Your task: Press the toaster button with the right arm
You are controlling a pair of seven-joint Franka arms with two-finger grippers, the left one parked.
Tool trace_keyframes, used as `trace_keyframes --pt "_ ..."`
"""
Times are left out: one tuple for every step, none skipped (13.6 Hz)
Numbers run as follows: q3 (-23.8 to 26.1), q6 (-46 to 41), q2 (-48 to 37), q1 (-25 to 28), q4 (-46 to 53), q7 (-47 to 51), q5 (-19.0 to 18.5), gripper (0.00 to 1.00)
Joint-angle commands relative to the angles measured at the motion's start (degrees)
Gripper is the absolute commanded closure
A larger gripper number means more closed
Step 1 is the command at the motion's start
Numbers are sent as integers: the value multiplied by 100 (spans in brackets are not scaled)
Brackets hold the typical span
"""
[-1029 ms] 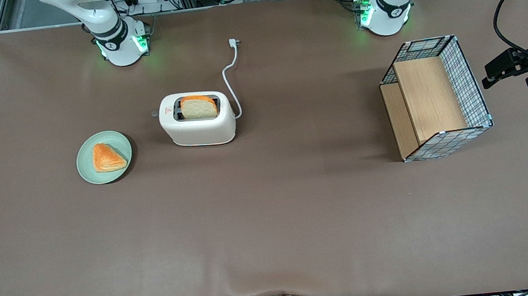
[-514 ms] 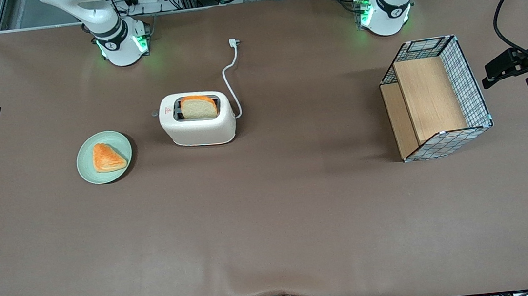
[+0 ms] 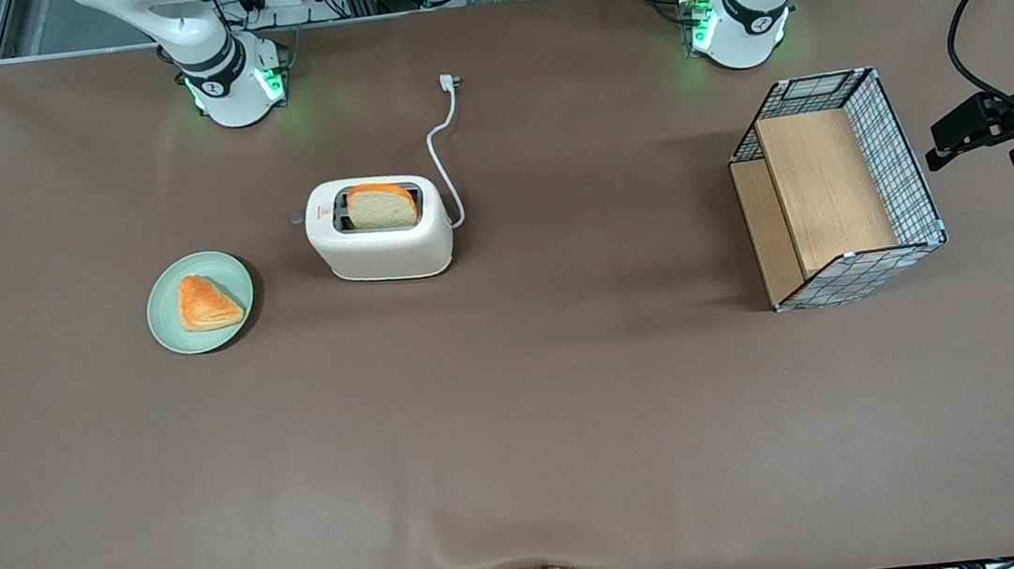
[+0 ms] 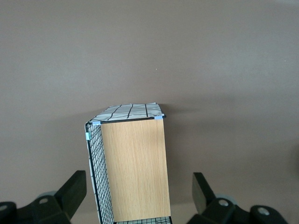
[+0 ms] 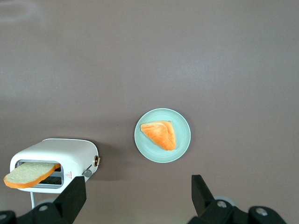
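Fingers (image 5: 77, 193) of the right arm's gripper (image 5: 138, 198) stand spread wide and empty, high over the table's working-arm end, well apart from the toaster (image 3: 379, 228). Kept that wide, they could straddle or slip off the small grey toaster button (image 3: 297, 218) and shove the light toaster sideways toward the green plate (image 3: 200, 303) with its pastry (image 3: 206, 303); the cream-white toaster holds a bread slice (image 3: 381, 206) standing proud in its slot, its white cord (image 3: 442, 155) trailing unplugged.
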Motion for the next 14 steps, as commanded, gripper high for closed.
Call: trace_keyframes --pt "94 -96 79 -63 166 -1 -181 0" --pt "95 -96 79 -54 166 -1 -208 0" --pt "103 -96 79 -54 166 -10 -226 0" --pt "103 -96 79 -46 158 -10 -287 0" --pt "138 -105 79 -45 158 -10 -462 0" --pt "217 -114 79 -63 140 -10 -524 0" --pt "218 -149 79 -80 140 -10 -533 0" --pt "218 -140 79 -89 140 -10 -525 0" --pt "226 -140 79 -89 140 -1 -499 0" --pt "226 -140 79 -89 140 -1 -472 0" --pt "226 -149 79 -89 140 16 -463 0" --pt "226 -149 79 -89 131 17 -455 0" --pt "226 -149 79 -89 131 17 -454 0" --pt "226 -140 79 -81 131 17 -454 0"
